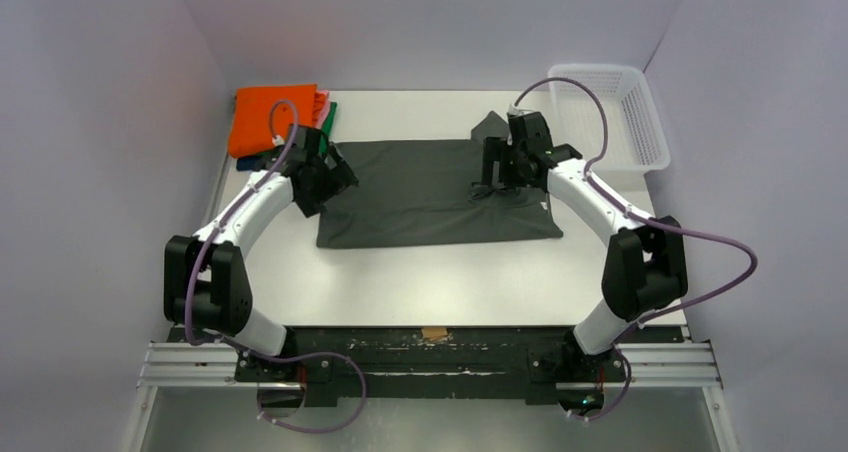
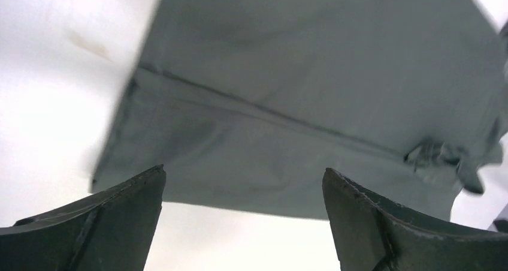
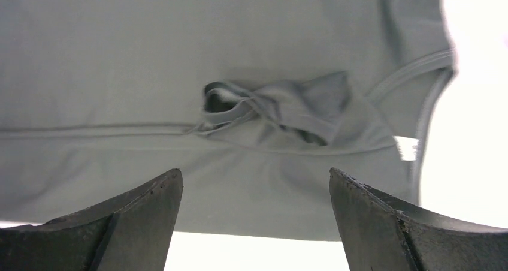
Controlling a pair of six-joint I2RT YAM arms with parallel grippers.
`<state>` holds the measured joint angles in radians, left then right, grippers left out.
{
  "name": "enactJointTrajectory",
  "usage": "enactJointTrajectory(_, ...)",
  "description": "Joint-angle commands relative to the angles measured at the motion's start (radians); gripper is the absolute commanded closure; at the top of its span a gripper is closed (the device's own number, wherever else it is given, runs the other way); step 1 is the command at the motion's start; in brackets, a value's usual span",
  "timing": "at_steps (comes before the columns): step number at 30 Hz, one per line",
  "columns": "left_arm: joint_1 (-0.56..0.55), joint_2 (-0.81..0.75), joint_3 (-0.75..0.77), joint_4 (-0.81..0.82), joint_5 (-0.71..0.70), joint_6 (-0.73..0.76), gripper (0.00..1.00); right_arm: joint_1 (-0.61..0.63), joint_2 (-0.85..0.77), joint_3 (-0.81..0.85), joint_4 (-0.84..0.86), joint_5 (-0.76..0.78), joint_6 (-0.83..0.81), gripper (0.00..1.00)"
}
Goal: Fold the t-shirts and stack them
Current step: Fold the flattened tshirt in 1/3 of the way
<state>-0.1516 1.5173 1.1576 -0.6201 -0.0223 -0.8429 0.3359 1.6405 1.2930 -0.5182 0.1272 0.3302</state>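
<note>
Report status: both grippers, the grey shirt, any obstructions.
Left gripper open, right gripper open, holding nothing. Dark charcoal-grey cloth t-shirt flat mid-table, partly folded, small bunch near its neckline. Nothing blocking; orange-topped folded shirt stack far left corner.

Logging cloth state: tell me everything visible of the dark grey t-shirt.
The dark grey t-shirt is soft plain cloth, lying flat on the white table, folded into a rough rectangle. A seam runs along it; a small bunch of cloth and a white label sit near the collar. The left tool and right tool hang open over its ends, gripping nothing.
</note>
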Motion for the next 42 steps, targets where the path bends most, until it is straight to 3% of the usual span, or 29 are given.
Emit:
enactJointTrajectory(1,-0.078,0.035,-0.069,0.079,0.130,0.031,0.00,0.035,-0.014,-0.108,0.083,-0.184,0.084,0.10)
enactJointTrajectory(6,-0.083,0.101,-0.070,0.087,0.149,0.043,0.00,0.044,0.084,-0.075,0.107,-0.190,0.072,0.10)
enactJointTrajectory(15,-0.053,0.177,-0.039,0.080,0.079,0.056,0.00,0.039,0.381,0.291,0.161,-0.003,0.001,0.10)
enactJointTrajectory(19,-0.033,0.200,-0.031,0.069,0.089,0.060,0.00,0.030,0.461,0.412,0.052,0.042,-0.017,0.10)
enactJointTrajectory(29,-0.069,0.142,-0.051,0.129,0.104,0.041,0.00,0.070,0.122,0.005,0.222,-0.043,0.061,0.09)
enactJointTrajectory(42,-0.102,0.241,-0.131,0.166,0.170,0.006,0.00,0.128,0.124,-0.248,0.249,-0.074,0.168,0.09)
